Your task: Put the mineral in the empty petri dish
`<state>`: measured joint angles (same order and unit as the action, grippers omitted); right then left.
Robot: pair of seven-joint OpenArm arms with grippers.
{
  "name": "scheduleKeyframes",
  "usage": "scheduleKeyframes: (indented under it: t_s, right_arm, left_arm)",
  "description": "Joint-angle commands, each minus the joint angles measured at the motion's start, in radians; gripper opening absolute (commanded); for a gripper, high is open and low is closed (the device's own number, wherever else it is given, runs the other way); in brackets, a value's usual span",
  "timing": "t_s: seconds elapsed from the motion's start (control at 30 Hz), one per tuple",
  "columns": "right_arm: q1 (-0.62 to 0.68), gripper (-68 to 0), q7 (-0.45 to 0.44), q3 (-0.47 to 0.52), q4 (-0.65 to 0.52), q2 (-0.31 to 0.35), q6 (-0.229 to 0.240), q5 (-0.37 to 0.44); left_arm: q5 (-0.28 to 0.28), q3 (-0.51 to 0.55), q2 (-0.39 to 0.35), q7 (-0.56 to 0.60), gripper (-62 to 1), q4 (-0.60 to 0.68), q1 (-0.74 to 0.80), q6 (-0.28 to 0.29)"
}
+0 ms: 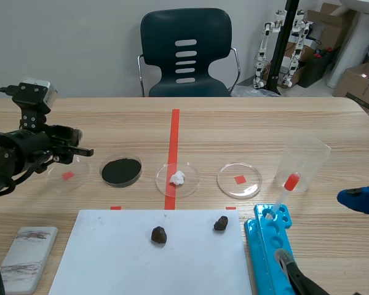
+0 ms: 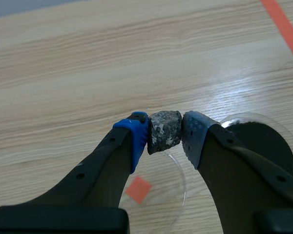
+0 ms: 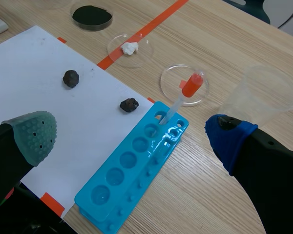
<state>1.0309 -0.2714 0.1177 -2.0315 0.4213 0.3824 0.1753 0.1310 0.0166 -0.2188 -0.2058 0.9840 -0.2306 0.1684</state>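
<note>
The left gripper [image 2: 165, 130] is clamped on a grey speckled mineral chunk [image 2: 163, 134], which is pinched between its blue dotted pads [image 2: 139, 136] and hangs over the rim of an empty clear round petri dish [image 2: 181, 187]. That dish lies over an orange-red tape square. In the scene view this dish [image 1: 56, 178] sits at the middle left of the frame. To its right in the row are a petri dish of black powder [image 1: 121, 171], a petri dish with a white lump [image 1: 177, 178] on the red centre line, and another clear petri dish [image 1: 239, 180]. A clear plastic cup [image 1: 304, 161] stands at the middle right, and beside it a dropper with an orange-red bulb [image 1: 284, 192] leans in a bright blue well tray [image 1: 267, 249]. Two dark rocks [image 1: 158, 234] [image 1: 221, 223] lie on a white paper sheet [image 1: 111, 258] at the lower centre. A pale stone slab [image 1: 26, 258] rests at the lower left. The right gripper [image 3: 129, 129] is spread wide above the tray and holds nothing.
</note>
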Motion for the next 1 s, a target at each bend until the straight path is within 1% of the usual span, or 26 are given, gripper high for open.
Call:
scheduleKeyframes:
  t_s: [0.0,0.27,0.47,0.67,0.8,0.97]
  right_arm:
    - [-0.003,-2.9,-0.012,0.006,-0.005,0.000,0.001,0.011]
    - [-0.003,-2.9,-0.012,0.006,-0.005,0.000,0.001,0.011]
    - [-0.003,-2.9,-0.012,0.006,-0.005,0.000,0.001,0.011]
    - [-0.003,-2.9,-0.012,0.006,-0.005,0.000,0.001,0.011]
    - [-0.003,-2.9,-0.012,0.006,-0.005,0.000,0.001,0.011]
    - [-0.003,-2.9,-0.012,0.006,-0.005,0.000,0.001,0.011]
  left_arm:
    - [0.005,0.008,-0.006,0.021,-49.3,-0.001,-0.020,-0.001]
    - [0.002,0.008,-0.008,0.020,-49.3,-0.129,-0.065,-0.001]
    - [-0.014,0.008,-0.009,0.020,-49.3,-0.182,-0.076,-0.001]
    - [-0.017,0.008,-0.009,0.022,-49.3,-0.238,-0.104,-0.002]
    - [-0.017,0.008,-0.009,0.022,-49.3,-0.280,-0.123,-0.024]
    - [-0.018,0.008,-0.009,0.028,-49.3,-0.322,-0.139,-0.024]
